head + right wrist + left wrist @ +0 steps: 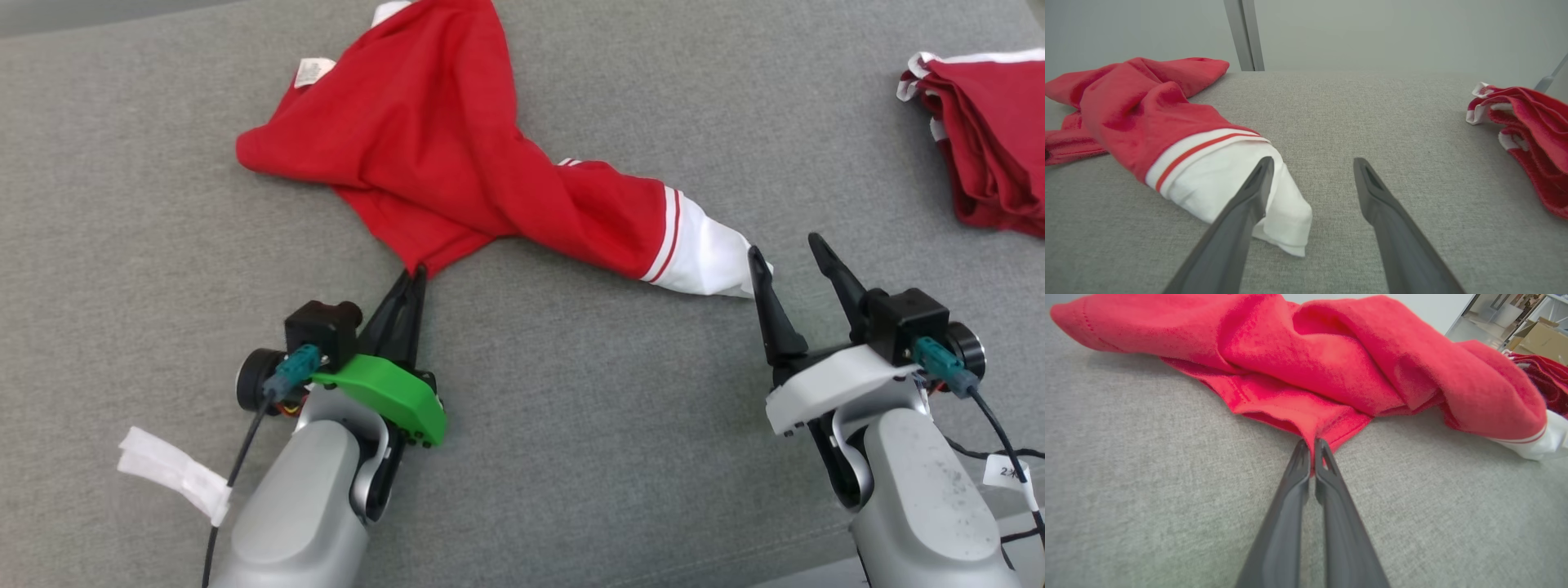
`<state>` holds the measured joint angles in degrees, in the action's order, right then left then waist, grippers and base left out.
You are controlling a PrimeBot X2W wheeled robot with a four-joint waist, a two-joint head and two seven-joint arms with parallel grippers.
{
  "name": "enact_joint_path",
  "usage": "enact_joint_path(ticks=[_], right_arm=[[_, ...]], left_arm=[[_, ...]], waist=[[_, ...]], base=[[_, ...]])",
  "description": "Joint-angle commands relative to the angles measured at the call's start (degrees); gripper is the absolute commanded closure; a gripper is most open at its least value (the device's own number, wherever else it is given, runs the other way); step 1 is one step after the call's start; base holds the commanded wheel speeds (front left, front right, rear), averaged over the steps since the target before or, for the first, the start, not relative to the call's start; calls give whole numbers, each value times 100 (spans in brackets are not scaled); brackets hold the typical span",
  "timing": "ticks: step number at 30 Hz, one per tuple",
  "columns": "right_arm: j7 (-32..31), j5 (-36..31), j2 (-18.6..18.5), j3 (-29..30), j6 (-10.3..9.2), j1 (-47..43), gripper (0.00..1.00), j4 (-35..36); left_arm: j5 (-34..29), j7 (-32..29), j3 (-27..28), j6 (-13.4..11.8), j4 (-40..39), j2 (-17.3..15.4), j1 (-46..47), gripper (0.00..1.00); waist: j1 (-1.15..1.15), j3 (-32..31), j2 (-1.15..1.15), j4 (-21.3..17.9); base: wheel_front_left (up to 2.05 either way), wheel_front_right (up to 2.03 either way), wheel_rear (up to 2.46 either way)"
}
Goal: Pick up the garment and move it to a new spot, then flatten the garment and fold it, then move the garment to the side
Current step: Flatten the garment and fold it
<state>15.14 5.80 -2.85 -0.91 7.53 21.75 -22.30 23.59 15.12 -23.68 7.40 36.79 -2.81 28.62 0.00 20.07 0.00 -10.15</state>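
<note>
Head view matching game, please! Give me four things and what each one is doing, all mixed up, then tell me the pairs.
1. left hand
2. right hand
3. garment
4. red pile

A. open, by the white end
B. lying twisted in the middle
C. heaped at the far right
D. shut on a red corner

Pairs: 1-D, 2-A, 3-B, 4-C.

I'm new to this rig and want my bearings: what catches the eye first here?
The twisted red garment sprawls across the middle of the grey surface, its white-cuffed end toward the right. The left gripper is shut on its near red edge; the right gripper stands open beside the white end. A second red pile sits at the far right.
</note>
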Motion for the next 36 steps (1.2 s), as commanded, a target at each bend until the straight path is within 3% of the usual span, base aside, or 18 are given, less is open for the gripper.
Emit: enact_joint_path(ticks=[1,15,26,27,28,29,36], right_arm=[[-1,-42,-15,22,-9,-100,0,-25],[0,-36,-17,189,-9,-718,0,-189],[0,-50,-18,208,-9,-871,0,-265],[-1,-54,-18,209,-9,-849,0,-287],[0,-47,-18,203,-9,-828,0,-309],[0,-38,-18,187,-9,-783,0,-332],[0,-14,-17,33,-9,-412,0,-760]], left_arm=[[6,2,115,15,-137,-29,-123,100],[-233,2,1235,15,-1786,-22,-1674,100],[-516,2,2335,-275,-1675,-21,-2267,100],[-541,2,2336,-258,-1604,-15,-2263,67],[-537,2,2351,-245,-1578,-15,-2235,11],[-577,2,2337,-229,-1527,-19,-2202,0],[-518,2,2021,-186,-1565,-20,-2027,0]], waist=[[0,-159,0,136],[0,-1096,0,966],[0,-1171,0,1145],[0,-1147,0,1155],[0,-1131,0,1163],[0,-1103,0,1172],[0,-928,0,1277]], base=[[0,0,0],[0,0,0],[0,0,0],[0,0,0],[0,0,0],[0,0,0],[0,0,0]])
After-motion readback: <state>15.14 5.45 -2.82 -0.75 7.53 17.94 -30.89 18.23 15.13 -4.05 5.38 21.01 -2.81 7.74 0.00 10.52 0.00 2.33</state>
